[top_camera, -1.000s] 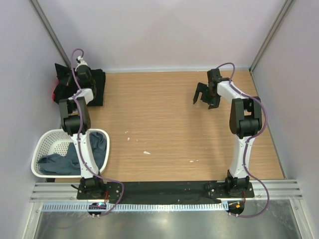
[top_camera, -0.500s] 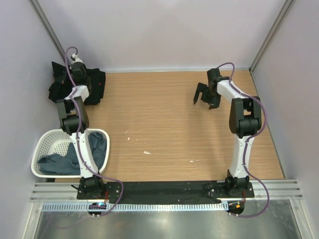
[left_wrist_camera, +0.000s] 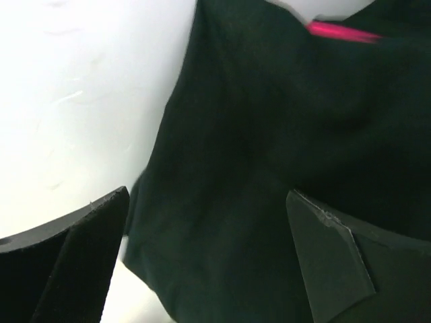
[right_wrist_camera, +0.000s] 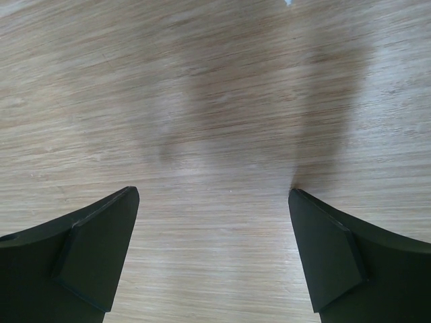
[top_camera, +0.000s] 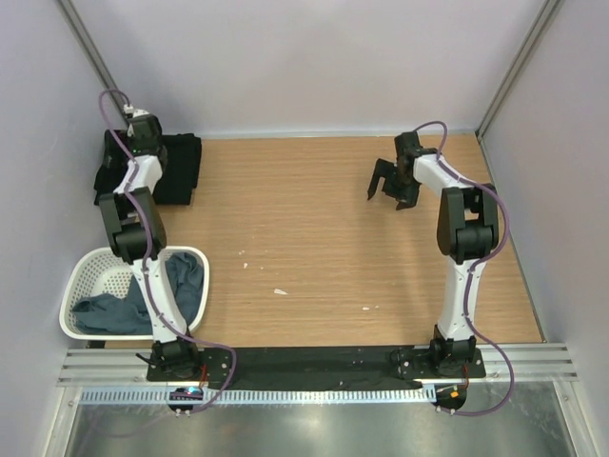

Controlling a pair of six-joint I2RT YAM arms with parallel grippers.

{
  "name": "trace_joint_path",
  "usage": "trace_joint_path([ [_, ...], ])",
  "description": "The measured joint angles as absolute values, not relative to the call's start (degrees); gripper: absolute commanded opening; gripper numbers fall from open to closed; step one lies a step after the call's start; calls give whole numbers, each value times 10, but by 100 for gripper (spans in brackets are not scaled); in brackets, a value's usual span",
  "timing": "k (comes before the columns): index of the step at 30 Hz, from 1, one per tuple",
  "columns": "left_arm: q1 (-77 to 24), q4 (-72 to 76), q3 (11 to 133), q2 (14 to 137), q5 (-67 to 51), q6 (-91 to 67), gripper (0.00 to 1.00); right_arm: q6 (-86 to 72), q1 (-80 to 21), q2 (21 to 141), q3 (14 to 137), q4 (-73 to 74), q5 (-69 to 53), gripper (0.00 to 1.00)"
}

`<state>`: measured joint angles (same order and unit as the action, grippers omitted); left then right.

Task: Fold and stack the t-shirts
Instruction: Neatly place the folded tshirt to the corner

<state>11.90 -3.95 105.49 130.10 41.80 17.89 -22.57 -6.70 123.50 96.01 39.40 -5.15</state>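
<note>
Black tee far left, red tee peeking out, stacked | grey tee crumpled in basket, near left, pending | left gripper wide over black tee | right gripper wide, far right

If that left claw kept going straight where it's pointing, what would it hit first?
Most likely the black t-shirt: it fills the view ahead of the open left gripper, though the depth is unclear.

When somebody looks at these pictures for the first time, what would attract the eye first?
The large black cloth t-shirt bunched in the far left corner, with the left end effector open above it. Then the white lattice plastic basket at the near left, holding a slate grey-blue t-shirt.
</note>
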Motion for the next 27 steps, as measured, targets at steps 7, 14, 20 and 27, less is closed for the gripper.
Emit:
trace_joint_path([
  [7,103,-115,1055,1221,359,8,100,-227,-70,1214,923,354,-60,100],
  [14,98,-136,1048,1207,262,-120,100,-226,-71,1180,870,323,-73,100],
  [20,98,-164,1085,1265,187,-176,100,-226,-73,1144,849,321,-76,100],
  [27,100,-190,1107,1308,120,-196,100,-226,-74,1068,864,319,-74,100],
])
